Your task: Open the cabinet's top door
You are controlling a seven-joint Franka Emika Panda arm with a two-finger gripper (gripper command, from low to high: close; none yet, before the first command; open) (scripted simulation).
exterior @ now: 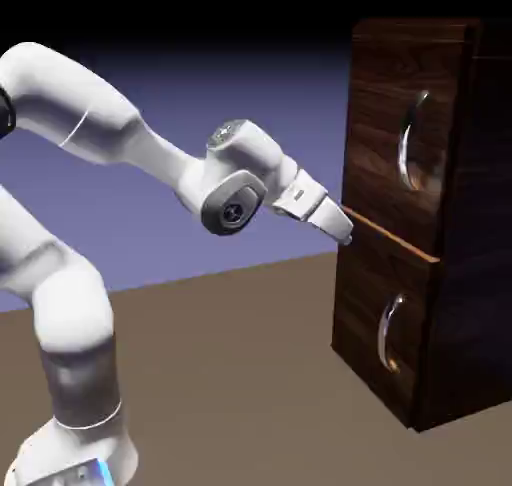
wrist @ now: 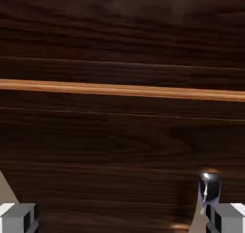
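Observation:
The cabinet [exterior: 460, 224] stands at the exterior view's right, a tall dark wooden box. Its top door [exterior: 380, 104] looks shut against the front, and a curved silver handle [exterior: 410, 139] runs down it. My gripper [exterior: 343, 229] is open and empty. Its tip sits at the door's lower left corner, right by the thin orange strip [exterior: 395, 236] between the two panels, well left of and below the handle. The hand view is filled by dark wood [wrist: 119, 141] crossed by that orange strip [wrist: 119, 89]. A silver handle end [wrist: 209, 189] shows above the right fingertip [wrist: 229, 217]. I cannot tell which handle it is.
The lower panel [exterior: 370, 314] carries a like silver handle [exterior: 388, 334] beneath the gripper. The brown table [exterior: 230, 374] spreads between the robot's base and the cabinet.

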